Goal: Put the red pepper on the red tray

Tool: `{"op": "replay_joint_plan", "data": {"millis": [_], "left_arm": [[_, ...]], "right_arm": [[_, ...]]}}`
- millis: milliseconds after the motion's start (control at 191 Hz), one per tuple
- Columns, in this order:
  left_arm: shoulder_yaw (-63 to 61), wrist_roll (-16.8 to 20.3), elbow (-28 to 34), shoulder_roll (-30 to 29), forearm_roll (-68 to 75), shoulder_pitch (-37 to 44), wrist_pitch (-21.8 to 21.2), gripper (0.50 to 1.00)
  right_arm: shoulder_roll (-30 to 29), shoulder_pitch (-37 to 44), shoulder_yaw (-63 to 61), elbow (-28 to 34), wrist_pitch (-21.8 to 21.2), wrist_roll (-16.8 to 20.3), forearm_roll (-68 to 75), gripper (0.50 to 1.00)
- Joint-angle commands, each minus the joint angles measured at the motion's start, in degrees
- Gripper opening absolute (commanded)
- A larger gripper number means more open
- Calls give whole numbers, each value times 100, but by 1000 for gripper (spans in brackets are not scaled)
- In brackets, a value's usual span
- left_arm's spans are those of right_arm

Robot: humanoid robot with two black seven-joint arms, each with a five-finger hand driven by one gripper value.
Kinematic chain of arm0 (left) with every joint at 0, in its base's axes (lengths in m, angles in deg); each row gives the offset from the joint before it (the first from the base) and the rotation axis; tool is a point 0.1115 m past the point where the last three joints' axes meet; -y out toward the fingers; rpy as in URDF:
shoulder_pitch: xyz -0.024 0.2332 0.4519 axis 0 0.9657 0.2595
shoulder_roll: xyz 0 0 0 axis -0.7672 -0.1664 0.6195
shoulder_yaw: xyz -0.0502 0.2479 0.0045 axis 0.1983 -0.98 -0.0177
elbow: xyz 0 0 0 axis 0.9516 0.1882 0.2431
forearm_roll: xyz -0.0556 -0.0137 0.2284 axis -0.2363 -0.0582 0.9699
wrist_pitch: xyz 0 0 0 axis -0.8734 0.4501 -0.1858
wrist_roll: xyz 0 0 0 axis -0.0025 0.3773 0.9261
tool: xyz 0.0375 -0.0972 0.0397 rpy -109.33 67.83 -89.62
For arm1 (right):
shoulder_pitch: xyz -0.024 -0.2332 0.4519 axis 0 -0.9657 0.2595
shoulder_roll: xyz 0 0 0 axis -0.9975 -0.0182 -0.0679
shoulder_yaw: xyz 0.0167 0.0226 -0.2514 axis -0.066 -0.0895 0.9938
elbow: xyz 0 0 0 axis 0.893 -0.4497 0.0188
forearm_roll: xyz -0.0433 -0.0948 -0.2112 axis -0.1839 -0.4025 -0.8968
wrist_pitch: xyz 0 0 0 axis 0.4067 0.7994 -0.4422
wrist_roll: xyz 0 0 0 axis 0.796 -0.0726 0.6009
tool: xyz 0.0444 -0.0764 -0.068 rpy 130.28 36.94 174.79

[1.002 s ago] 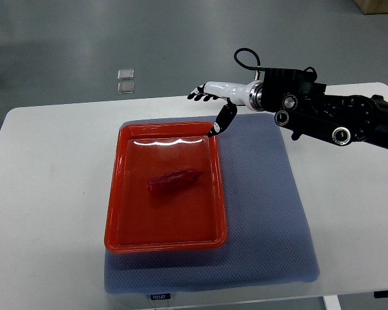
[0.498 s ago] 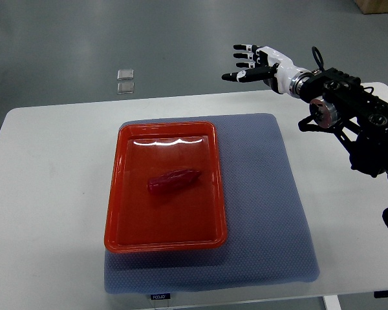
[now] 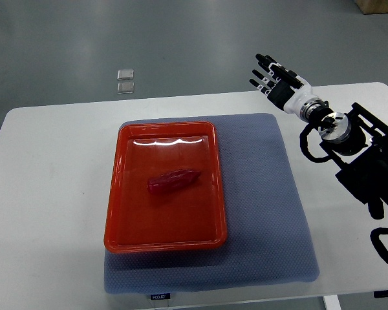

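A dark red pepper point(image 3: 172, 180) lies on its side in the middle of the red tray point(image 3: 119, 219). The tray rests on the left half of a blue-grey mat point(image 3: 265, 200). My right hand point(image 3: 273, 79) is raised beyond the far right corner of the mat, well away from the tray. Its fingers are spread and hold nothing. The black right arm point(image 3: 362, 161) runs down along the right edge of the picture. No left hand shows; only a small white-and-black piece sits at the left edge.
The mat lies on a white table point(image 3: 52, 194), whose far edge runs just behind the tray. Two small clear squares point(image 3: 125, 81) lie on the grey floor beyond the table. A brown box corner point(image 3: 381, 6) shows at top right.
My right hand has drawn back from the tray's far right corner, rising to the right, and the arm has swung toward the right edge. The pepper and tray have stayed put.
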Motion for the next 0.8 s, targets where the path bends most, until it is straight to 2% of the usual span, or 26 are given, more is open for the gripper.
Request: {"op": "replay_joint_plan", "data": {"millis": [0,94,231,525,619,797], "left_arm": [[0,0,0,0,-3,8,0,1000],[0,0,0,0,-3,8,0,1000],[0,0,0,0,-3,17,0,1000],[0,0,0,0,-3,17,0,1000],[0,0,0,0,-3,17,0,1000],[0,0,0,0,-3,17,0,1000]], "right_arm": [[-6,-28,-14,-73,-30,-103,80,924],[-6,-28,-14,-161,-145,-217,88,924],[47,-10,21,-495,-400,-577,18,924],[56,-19,126,-969,-514,-656,-360,926],[56,-19,126,-1005,-514,-788,-641,924],[3,-19,144,-1005,-461,-806,-1028,924]]}}
